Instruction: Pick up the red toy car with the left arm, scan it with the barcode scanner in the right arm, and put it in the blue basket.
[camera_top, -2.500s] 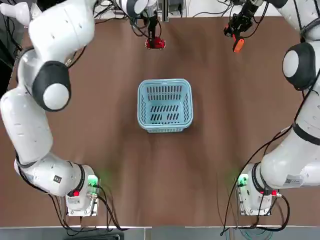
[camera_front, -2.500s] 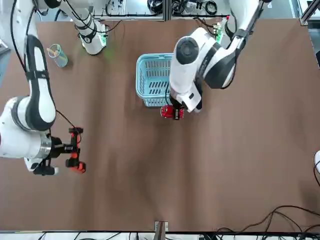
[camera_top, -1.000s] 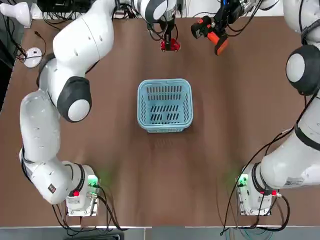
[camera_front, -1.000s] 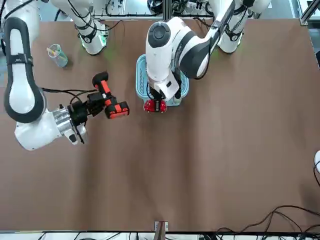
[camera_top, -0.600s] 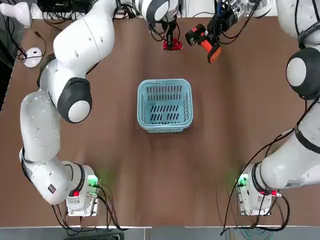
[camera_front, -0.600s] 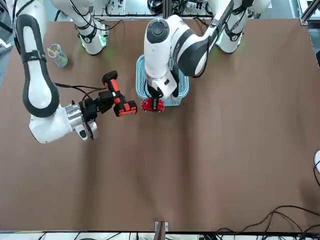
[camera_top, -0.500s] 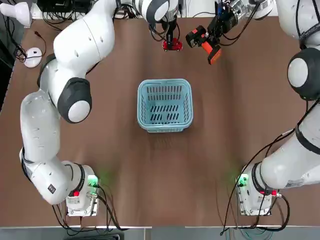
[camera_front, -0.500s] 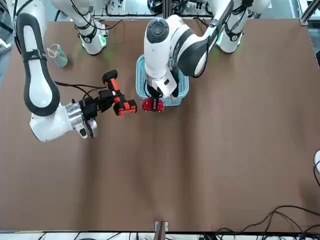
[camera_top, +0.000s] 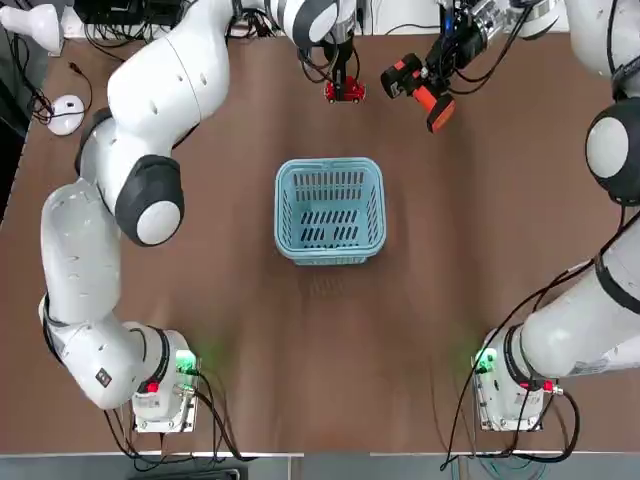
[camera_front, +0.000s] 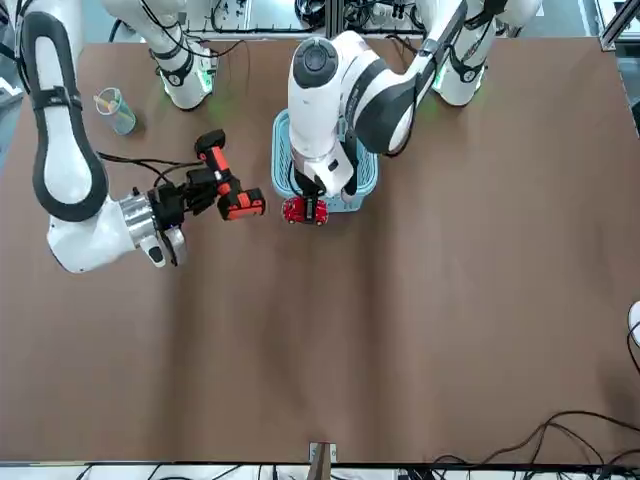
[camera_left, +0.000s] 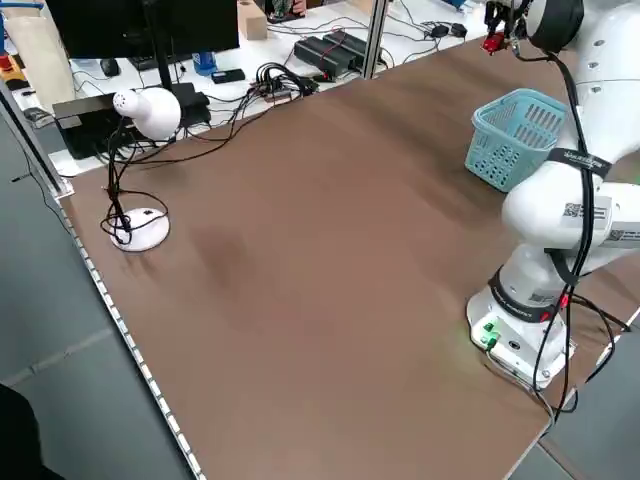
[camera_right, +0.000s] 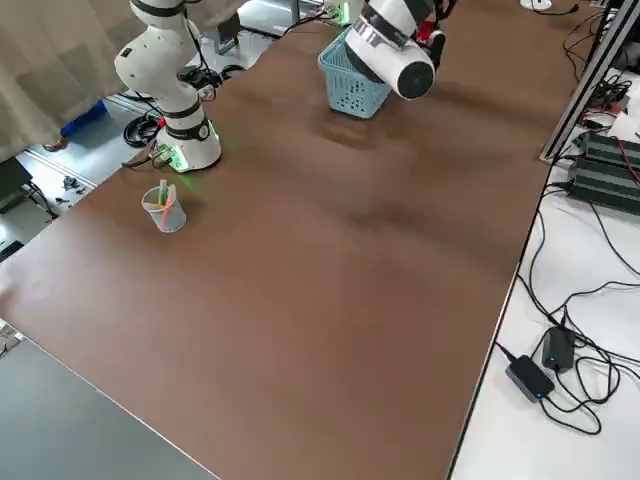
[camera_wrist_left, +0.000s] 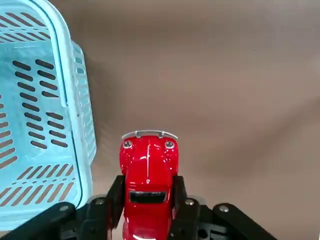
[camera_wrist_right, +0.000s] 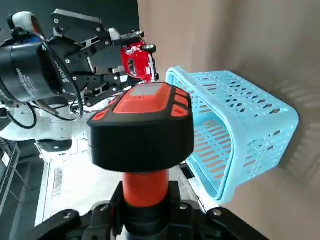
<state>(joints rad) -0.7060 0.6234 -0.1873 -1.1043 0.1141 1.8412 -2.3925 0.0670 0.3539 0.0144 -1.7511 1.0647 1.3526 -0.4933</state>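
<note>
The red toy car hangs above the table just beyond the far side of the blue basket, with my left gripper shut on its sides. The left wrist view shows the car clamped between both fingers, with the basket wall beside it. My right gripper is shut on the handle of the barcode scanner, a short way to the car's right. In the right wrist view the scanner's orange head points toward the car and the basket.
A clear cup with sticks in it stands near the right arm's base. A white desk lamp stands at the table's left edge, with cables beyond the far edge. Open brown tabletop lies on the near side of the basket.
My right arm has brought the scanner close to the car, then drawn it a little away, to the right in the top view. The left arm has moved the car a little and now holds it still.
</note>
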